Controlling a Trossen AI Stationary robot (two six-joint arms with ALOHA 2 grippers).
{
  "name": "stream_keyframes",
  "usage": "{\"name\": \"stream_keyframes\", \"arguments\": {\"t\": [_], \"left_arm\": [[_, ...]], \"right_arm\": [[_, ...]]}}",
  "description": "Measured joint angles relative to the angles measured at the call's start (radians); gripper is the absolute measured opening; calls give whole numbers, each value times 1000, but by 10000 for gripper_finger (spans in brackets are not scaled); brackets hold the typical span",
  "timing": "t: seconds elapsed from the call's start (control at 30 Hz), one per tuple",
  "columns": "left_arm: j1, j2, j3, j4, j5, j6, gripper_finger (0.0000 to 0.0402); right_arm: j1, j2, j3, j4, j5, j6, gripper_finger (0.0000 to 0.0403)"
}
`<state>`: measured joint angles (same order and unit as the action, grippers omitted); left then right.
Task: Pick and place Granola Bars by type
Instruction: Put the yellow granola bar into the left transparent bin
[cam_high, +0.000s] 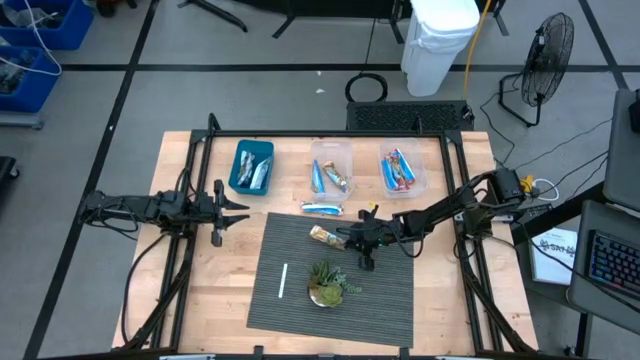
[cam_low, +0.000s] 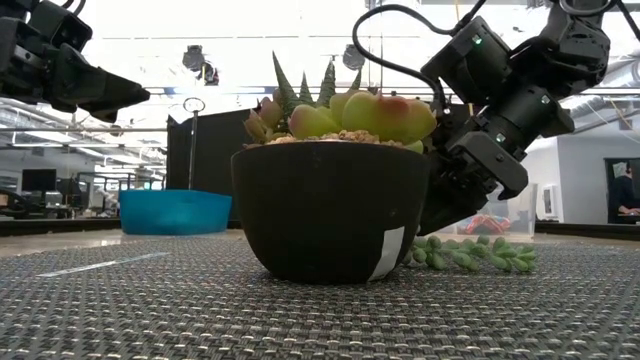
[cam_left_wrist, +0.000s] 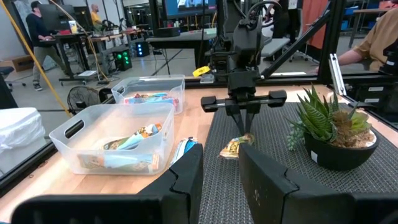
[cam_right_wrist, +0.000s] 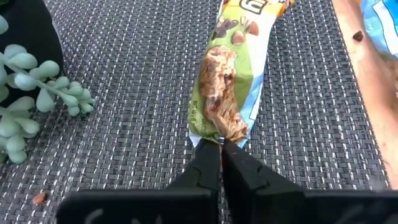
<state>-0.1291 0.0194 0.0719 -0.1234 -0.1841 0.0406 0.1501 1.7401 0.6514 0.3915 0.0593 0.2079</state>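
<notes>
Your right claw (cam_right_wrist: 219, 144) pinches one tan bar (cam_right_wrist: 231, 74) on the mat (cam_high: 385, 290); one silvery bar (cam_high: 321, 209) lies beside three bins (cam_high: 331, 150). Left claw (cam_high: 240, 207) waits part open.

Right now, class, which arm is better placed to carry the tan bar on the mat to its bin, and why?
The right arm. Its tool is already shut on the end of the tan bar on the mat. The left tool hangs open off the mat, away from it.
</notes>
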Motion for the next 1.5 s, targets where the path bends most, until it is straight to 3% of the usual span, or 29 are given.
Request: {"name": "stream_keyframes", "arguments": {"t": [0.23,0.5,0.87,1.27,1.5], "left_arm": [[0,0,0,0,0,0,108],[0,0,0,-2,0,0,108],[0,0,0,-1,0,0,108],[0,0,0,0,0,0,108],[0,0,0,0,0,0,108]], "right_arm": [[2,-37,-3,-15,-1,-41,1],[2,-198,-4,-137,99,-72,1],[-4,-386,-3,-189,100,-134,0],[-99,-555,-2,-246,68,-70,0],[-193,-571,34,-253,18,-43,0]]}}
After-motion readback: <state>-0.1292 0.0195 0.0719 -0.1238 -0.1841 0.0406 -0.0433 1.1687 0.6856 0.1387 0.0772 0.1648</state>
